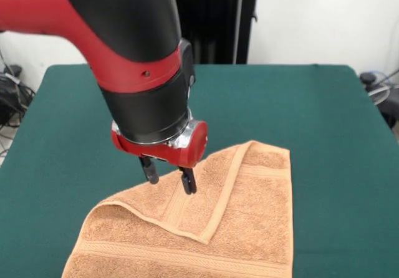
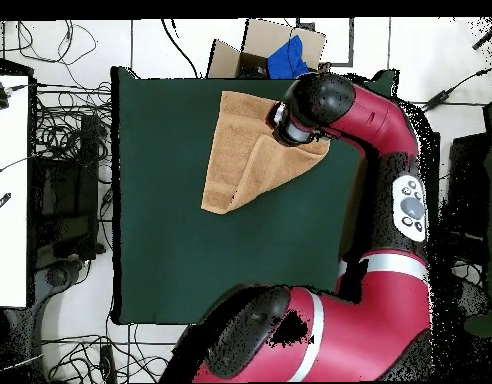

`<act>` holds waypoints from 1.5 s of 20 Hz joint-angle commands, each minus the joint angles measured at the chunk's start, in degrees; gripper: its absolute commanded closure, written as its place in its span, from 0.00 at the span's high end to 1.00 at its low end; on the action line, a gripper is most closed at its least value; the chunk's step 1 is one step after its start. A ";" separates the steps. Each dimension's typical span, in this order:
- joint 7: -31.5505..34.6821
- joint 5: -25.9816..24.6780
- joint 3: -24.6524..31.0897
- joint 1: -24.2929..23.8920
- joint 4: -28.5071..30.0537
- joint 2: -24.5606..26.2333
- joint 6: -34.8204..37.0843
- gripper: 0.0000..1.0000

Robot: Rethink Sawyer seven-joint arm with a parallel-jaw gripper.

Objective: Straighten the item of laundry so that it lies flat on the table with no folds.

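Dark green cloth covers the surface, which fills most of the front view below a white wall. On it lies the item of laundry, an orange-tan terry towel, at the near edge of the front view and running off the bottom of the picture. One corner of it is folded over diagonally, so that a triangular flap with a woven border band lies on top of the rest. In the overhead view the towel sits at the top edge of the surface, tapering to a point toward the middle, and the red and black arm reaches over its right side.

Coming down from above, the gripper stands just over the folded flap. Its two dark fingers are spread a little apart, with towel showing between them; I cannot tell whether their tips press on the cloth or stay clear of it. They pinch nothing.
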 commanded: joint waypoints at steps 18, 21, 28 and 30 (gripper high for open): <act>7.07 -2.85 -3.08 0.29 0.97 4.42 -15.41 1.00; 6.41 -2.76 -2.86 0.06 0.73 5.55 -15.73 1.00; 4.88 -1.85 -0.98 -1.73 2.61 8.04 -18.53 1.00; 5.16 -1.50 -0.69 -1.92 3.39 8.25 -19.13 1.00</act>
